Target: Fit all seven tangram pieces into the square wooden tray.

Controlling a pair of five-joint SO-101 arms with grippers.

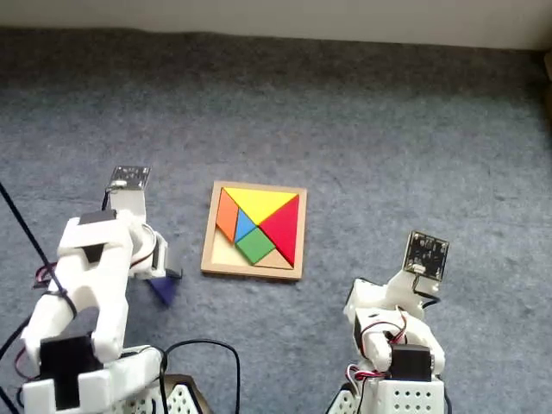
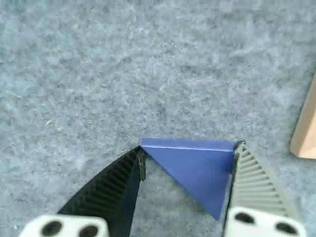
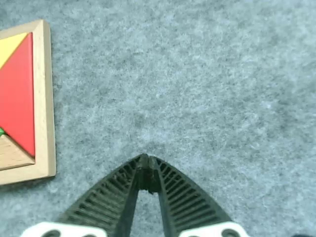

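the triangle piece [image 2: 195, 170] sits between the left gripper's open jaws, left of the tray [image 1: 208, 250] on the carpet [image 1: 388, 112].

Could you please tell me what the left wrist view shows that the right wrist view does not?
Left wrist view: the left gripper closing on the blue triangle. Right wrist view: the right gripper, shut and empty, plus the red piece and yellow piece seated in the tray. Shared: the grey carpet and the tray's wooden rim.
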